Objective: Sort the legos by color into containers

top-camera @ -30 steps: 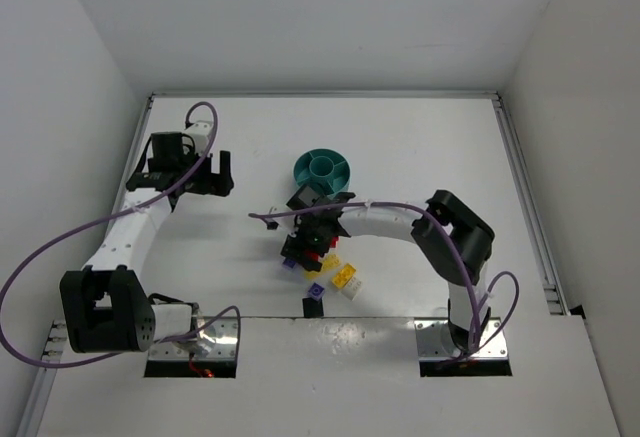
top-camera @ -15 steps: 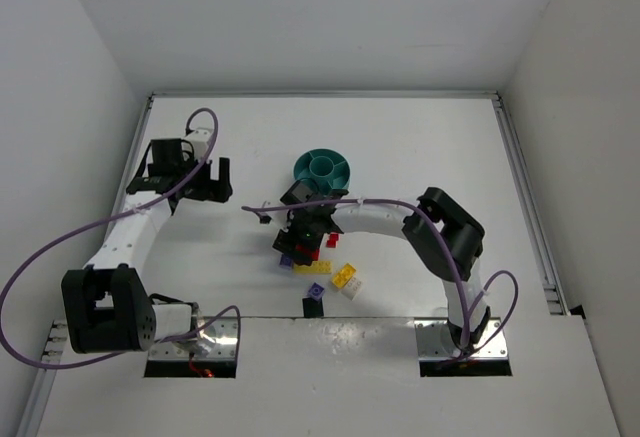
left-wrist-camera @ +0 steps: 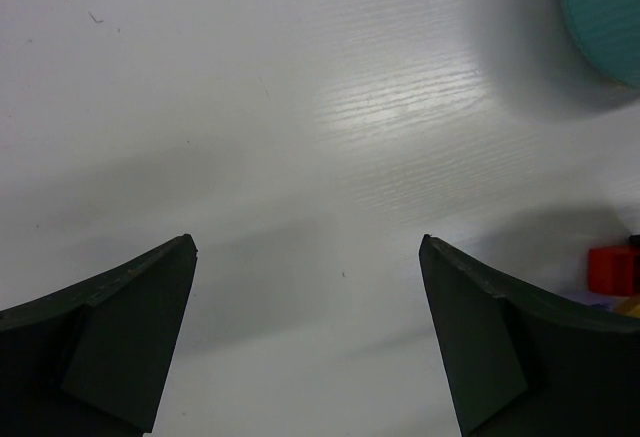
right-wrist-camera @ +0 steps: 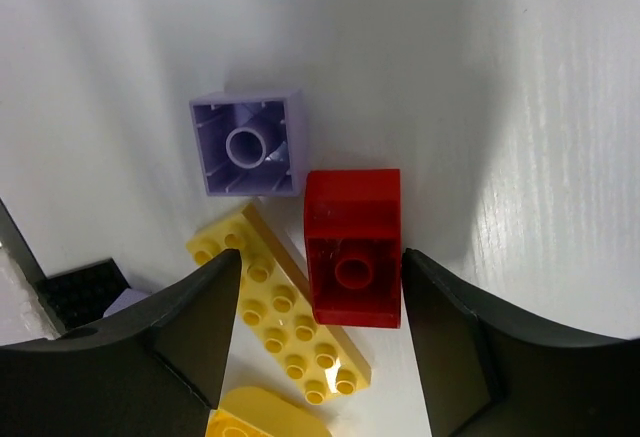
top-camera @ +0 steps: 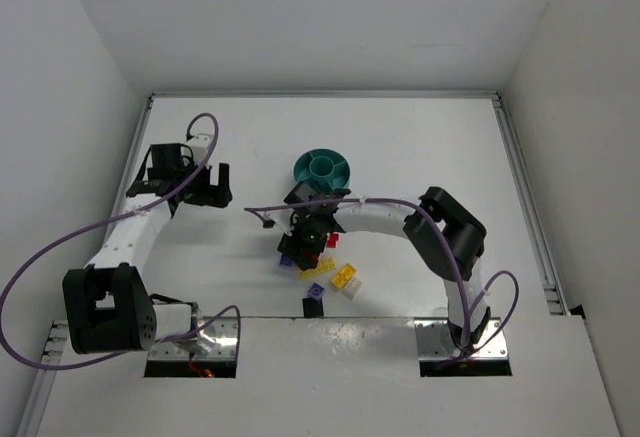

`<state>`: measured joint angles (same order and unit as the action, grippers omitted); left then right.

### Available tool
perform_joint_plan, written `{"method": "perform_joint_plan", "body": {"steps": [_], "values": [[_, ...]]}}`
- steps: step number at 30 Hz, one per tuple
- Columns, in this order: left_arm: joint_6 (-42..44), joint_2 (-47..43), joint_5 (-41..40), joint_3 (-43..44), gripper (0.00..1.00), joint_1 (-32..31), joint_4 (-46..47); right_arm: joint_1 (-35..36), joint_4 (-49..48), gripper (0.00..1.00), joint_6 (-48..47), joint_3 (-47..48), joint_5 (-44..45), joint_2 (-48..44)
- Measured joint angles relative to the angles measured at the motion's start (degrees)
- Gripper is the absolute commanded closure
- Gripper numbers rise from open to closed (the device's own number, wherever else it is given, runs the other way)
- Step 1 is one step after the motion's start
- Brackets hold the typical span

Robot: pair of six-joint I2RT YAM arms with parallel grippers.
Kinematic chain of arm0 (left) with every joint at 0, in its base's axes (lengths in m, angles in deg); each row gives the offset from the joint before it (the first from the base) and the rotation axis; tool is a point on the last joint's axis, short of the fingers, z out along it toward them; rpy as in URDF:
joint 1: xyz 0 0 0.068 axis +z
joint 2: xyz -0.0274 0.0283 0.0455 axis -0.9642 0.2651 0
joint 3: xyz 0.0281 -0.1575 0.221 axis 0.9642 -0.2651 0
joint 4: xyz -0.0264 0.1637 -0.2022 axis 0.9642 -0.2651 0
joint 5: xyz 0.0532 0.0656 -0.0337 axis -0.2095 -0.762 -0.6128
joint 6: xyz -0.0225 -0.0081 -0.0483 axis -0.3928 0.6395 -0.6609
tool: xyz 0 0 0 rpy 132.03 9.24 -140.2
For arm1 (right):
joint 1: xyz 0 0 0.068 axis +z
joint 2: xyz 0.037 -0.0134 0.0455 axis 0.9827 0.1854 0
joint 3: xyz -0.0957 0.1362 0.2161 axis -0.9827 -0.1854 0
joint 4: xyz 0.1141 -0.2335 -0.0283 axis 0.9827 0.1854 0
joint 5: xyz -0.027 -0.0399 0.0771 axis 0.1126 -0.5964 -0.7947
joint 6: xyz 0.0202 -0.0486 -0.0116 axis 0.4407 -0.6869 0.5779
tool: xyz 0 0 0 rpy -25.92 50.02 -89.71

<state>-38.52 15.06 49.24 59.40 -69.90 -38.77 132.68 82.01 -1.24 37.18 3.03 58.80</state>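
Closest to the bases, a black piece (top-camera: 313, 306) sits on the worktop (top-camera: 430, 137). Just past it lie a purple brick (top-camera: 316, 289), a white brick (top-camera: 353, 290) and a yellow brick (top-camera: 344, 277), all loose and bunched together.

A little further out comes the busy spot. The right gripper (right-wrist-camera: 320, 257) hangs over the pile, pointing down, jaws parted and holding nothing. On its wrist view a red brick (right-wrist-camera: 352, 247) lies flat between the fingers (right-wrist-camera: 170, 337), close against one of them. Touching or just shy of it, we can't quite call it.

Beside the red brick, toward the other finger, a long yellow plate (right-wrist-camera: 280, 307) lies on a slant. Past both sits a lilac brick (right-wrist-camera: 248, 144), flipped hollow side up, with its corner near the red one. From overhead, a second red piece (top-camera: 332, 241) lies just to the right of that gripper.

Further back and off to the left, well apart from the pile, the left gripper (left-wrist-camera: 307, 242) hovers above bare worktop, jaws spread wide with nothing between them.

Farthest of all is the teal dish (top-camera: 323, 168), standing just beyond the right wrist, with the legos all on its near side.
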Motion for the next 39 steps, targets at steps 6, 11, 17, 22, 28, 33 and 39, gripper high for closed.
{"method": "perform_joint_plan", "body": {"steps": [6,11,17,22,28,33,39], "values": [[0.0,-0.1,1.0,-0.4,0.00,0.1,0.0,-0.4,2.3,0.34,-1.3,0.0,-1.8,0.0],[0.2,-0.7,1.6,-0.9,0.00,0.1,0.0,-0.9,4.2,0.34,-2.1,0.5,-3.5,-0.1],[0.2,-0.8,2.3,-0.9,0.00,0.1,0.0,-1.1,4.5,0.33,-2.1,0.6,-3.1,-1.5],[0.2,-0.9,2.3,-0.9,0.00,0.1,0.0,-1.1,4.3,0.33,-2.0,0.7,-1.7,-1.9],[0.2,-0.9,2.5,-0.9,0.00,0.1,0.1,-1.1,4.2,0.33,-1.8,1.1,-0.4,-1.9],[0.2,-0.9,2.7,-1.3,0.00,0.1,0.2,-1.1,3.7,0.33,-1.6,1.3,0.4,-1.3],[0.2,-0.9,2.7,-1.5,0.00,0.1,0.3,-1.0,3.1,0.33,-1.6,1.6,1.1,0.8]]}}
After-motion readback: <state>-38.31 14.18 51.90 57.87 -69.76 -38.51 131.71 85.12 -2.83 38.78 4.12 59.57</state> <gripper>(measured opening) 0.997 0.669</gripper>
